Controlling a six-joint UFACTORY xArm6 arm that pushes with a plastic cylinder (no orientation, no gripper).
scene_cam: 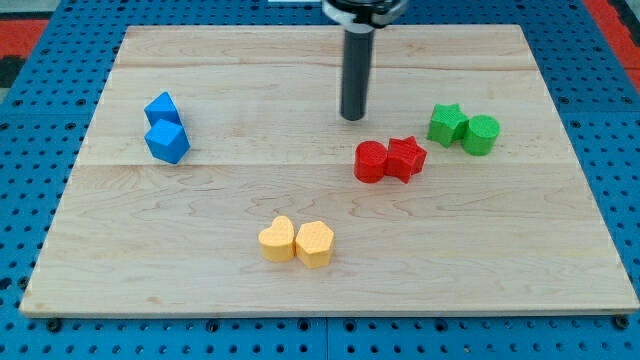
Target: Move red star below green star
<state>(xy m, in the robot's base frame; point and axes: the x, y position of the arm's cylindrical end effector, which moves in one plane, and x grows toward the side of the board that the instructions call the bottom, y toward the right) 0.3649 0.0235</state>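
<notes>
The red star [406,157] lies right of centre on the wooden board [200,260], touching a red round block [371,162] on its left. The green star [447,124] lies up and to the right of it, touching a green round block [481,134] on its right. My tip [353,116] stands on the board above and to the left of the red pair, apart from both red blocks and well left of the green star.
Two blue blocks [165,128] sit together at the view's left. A yellow heart [278,240] and a yellow block [315,243] sit side by side near the view's bottom centre. A blue pegboard [40,150] surrounds the board.
</notes>
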